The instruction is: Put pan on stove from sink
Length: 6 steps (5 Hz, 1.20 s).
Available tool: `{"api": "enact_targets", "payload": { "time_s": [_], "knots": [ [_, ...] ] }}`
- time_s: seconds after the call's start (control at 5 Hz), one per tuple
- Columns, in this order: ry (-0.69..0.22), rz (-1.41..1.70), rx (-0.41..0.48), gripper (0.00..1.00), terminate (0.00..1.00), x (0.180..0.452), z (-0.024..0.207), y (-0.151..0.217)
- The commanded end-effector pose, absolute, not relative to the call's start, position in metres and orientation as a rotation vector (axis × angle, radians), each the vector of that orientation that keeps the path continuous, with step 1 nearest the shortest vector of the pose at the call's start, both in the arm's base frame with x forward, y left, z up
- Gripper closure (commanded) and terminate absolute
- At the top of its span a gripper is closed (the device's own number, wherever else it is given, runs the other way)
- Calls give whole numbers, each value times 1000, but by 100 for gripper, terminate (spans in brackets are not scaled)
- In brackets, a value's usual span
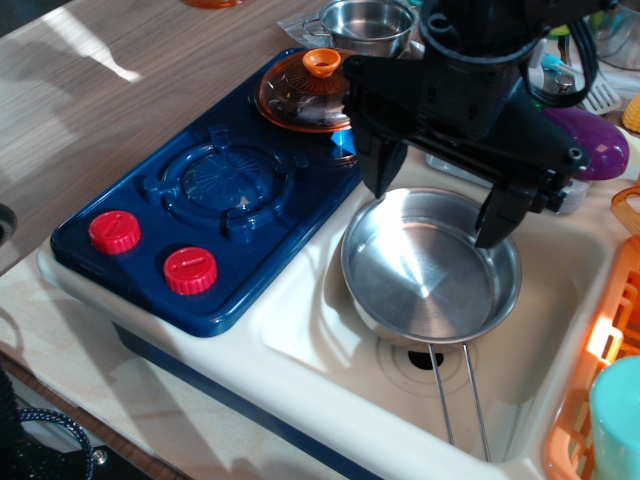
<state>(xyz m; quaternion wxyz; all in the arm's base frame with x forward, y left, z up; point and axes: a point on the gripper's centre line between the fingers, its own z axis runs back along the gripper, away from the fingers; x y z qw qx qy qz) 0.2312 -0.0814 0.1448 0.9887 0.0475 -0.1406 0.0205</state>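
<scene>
Inside sink, toward the back: pan, upright, shiny bowl facing up, nothing in it. Wire-loop handle running toward the near edge, passing over the round drain hole, which peeks out from under the pan's near rim. Directly above pan: gripper, black, jaws spread wide. One fingertip down at the pan's far-left rim, the other over the right rim; whether either touches the metal, cannot tell. Nothing pinched between them.

Left of sink, touching along a shared edge: stove, dark blue. Front burner bare, moulded ring and spokes showing. Two red knobs at the near-left corner, side by side. On the back burner: orange-tinted glass lid with an orange knob, lying flat, partly hidden behind the gripper body.

Beyond stove, at the top edge: small steel pot, deeper than the pan, standing on the wooden counter.

Right of gripper: purple object, rounded, half hidden. At the far right edge: orange rack, and at its near corner a pale teal cup, only partly in view.
</scene>
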Motion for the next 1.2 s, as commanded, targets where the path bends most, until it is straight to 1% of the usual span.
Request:
{"api": "enact_targets", "payload": {
  "time_s": [0.0,0.2,0.4,1.0],
  "knots": [
    [-282,41,95,0,0,231,145,-81],
    [-266,41,33,0,0,249,148,-89],
    [-297,59,10,0,0,253,140,-99],
    [-333,138,-47,0,0,251,108,-128]
  ]
}}
